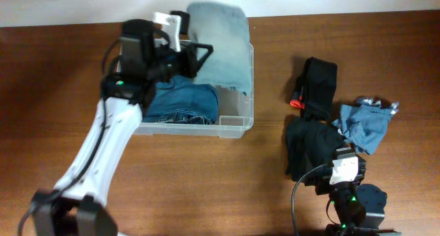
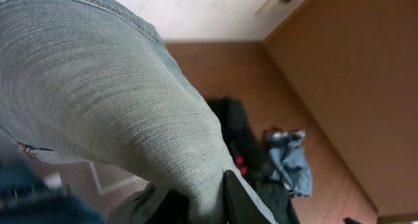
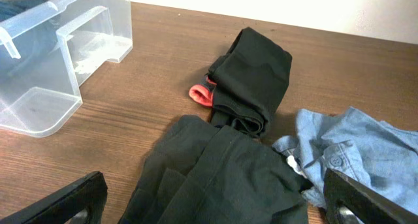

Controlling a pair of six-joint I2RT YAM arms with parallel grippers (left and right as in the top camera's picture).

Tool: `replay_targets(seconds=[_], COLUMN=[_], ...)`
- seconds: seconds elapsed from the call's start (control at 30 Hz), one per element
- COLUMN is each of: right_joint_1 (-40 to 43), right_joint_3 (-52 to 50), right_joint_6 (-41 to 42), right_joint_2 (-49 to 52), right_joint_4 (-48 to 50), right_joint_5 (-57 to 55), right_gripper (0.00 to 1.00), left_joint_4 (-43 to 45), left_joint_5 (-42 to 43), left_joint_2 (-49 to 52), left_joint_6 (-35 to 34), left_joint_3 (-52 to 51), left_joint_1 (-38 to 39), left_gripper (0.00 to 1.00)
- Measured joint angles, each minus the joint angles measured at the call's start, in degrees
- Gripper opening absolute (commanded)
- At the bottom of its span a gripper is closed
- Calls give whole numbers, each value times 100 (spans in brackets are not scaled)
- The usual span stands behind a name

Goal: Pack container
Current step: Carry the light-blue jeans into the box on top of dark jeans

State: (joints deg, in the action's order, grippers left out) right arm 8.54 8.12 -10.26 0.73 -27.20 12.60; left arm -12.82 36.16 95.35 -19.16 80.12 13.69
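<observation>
Holding, left fingers: my left gripper [image 1: 199,57] is closed on the pale jeans [image 1: 220,43]. In the left wrist view the denim fills most of the frame, and two fingers show at its lower edge.
Right fingers: my right gripper [image 3: 212,188] is spread wide and grips nothing. It sits low over the black garment [image 3: 222,178]; it does not touch it.
Pale jeans: held up above the container's 1 o'clock corner and its far rim.
Container: the container [image 1: 234,128] stands at 11 o'clock from the centre of the table [image 1: 344,43], seen from overhead.
Dark jeans: the dark jeans [image 1: 182,102] lie folded inside the container on its 6 o'clock side, below the pale jeans.
Loose clothes: the black garment lies at 3 o'clock on the table. A folded black piece [image 1: 320,81] with a red tab lies at its 12 o'clock. A light blue shirt [image 1: 364,126] overlaps its 3 o'clock edge.
</observation>
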Motion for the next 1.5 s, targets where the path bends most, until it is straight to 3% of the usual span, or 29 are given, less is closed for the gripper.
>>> replay_targets(seconds=[0.27, 0.53, 0.7, 0.93, 1.0, 1.03, 1.17, 1.33, 1.5], right_joint_1=[0, 0, 0, 0, 0, 0, 0, 0, 0], right_joint_3=[0, 0, 0, 0, 0, 0, 0, 0, 0], right_joint_6=[-2, 0, 2, -4, 2, -2, -2, -2, 0], right_joint_2=[0, 0, 0, 0, 0, 0, 0, 0, 0], right_joint_4=[0, 0, 0, 0, 0, 0, 0, 2, 2], right_joint_5=[0, 0, 0, 0, 0, 0, 0, 0, 0], right_gripper=[99, 98, 98, 99, 98, 98, 98, 98, 98], left_joint_4=[-1147, -2732, -2841, -2861, -2861, -2859, -2868, -2988, -2922], left_joint_5=[-444, -846, -920, -1692, -1897, -1996, -2439, -2610, -2337], left_joint_2=[439, 442, 442, 442, 442, 442, 442, 431, 208], left_joint_6=[-125, 621, 767, 1266, 1360, 1386, 1513, 1532, 1552], left_joint_3=[22, 35, 35, 35, 35, 35, 39, 835, 1661], left_joint_1=[-186, -1119, -1554, -1786, -1784, -1784, -1829, -1856, -1694], left_gripper=[0, 1, 4, 10, 27, 45, 62, 62, 51])
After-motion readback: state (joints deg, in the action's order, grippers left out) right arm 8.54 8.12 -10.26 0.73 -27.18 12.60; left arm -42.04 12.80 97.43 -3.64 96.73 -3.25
